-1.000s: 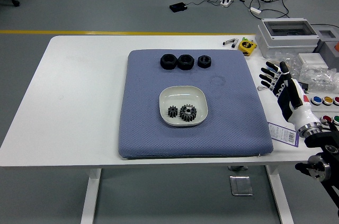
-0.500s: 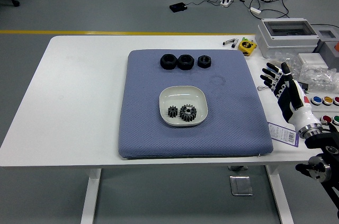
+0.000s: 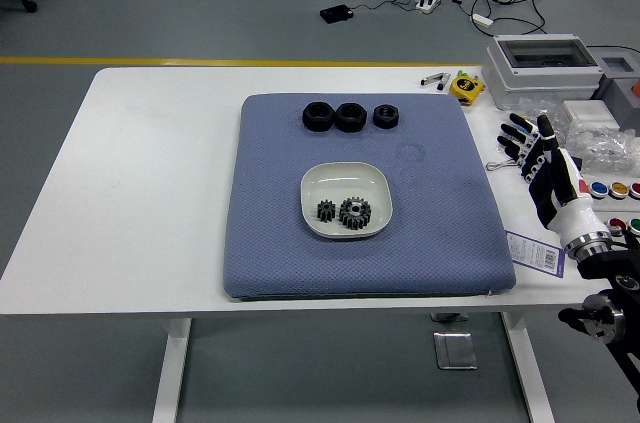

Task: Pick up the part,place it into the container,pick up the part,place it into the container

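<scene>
White dish (image 3: 346, 180) on the blue mat (image 3: 270, 243) holds two gears (image 3: 345, 211); three black parts (image 3: 349, 116) sit in a row behind it. Right hand (image 3: 540, 163) hovers off the mat's right edge, fingers spread, empty.

No legible text or labels.
</scene>
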You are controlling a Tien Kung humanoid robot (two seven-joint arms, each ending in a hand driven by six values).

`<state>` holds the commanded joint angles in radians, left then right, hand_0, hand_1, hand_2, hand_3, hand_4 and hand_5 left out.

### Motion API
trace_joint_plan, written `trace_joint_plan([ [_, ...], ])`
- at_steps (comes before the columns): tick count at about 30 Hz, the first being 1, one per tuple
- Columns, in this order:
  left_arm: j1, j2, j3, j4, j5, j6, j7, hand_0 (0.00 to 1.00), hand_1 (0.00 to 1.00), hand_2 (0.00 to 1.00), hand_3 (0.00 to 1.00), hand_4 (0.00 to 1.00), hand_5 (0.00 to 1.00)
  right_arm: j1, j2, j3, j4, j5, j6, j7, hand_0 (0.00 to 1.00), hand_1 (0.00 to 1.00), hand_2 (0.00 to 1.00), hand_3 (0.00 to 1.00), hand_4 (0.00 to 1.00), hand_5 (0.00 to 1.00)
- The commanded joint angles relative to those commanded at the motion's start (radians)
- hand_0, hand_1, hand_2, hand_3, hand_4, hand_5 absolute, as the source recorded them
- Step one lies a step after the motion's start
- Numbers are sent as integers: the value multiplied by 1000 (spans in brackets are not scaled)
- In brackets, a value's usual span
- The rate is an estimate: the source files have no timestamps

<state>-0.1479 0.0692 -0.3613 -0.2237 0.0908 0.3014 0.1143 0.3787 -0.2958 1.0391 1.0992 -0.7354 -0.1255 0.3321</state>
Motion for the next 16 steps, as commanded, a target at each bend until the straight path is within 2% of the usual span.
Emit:
trace_joint_plan([
  [16, -3, 0, 1, 0, -1, 0, -1, 529, 551, 660, 593, 586, 562, 4, 0, 0, -2, -15, -15, 26, 998, 882, 885, 890, 998, 955],
])
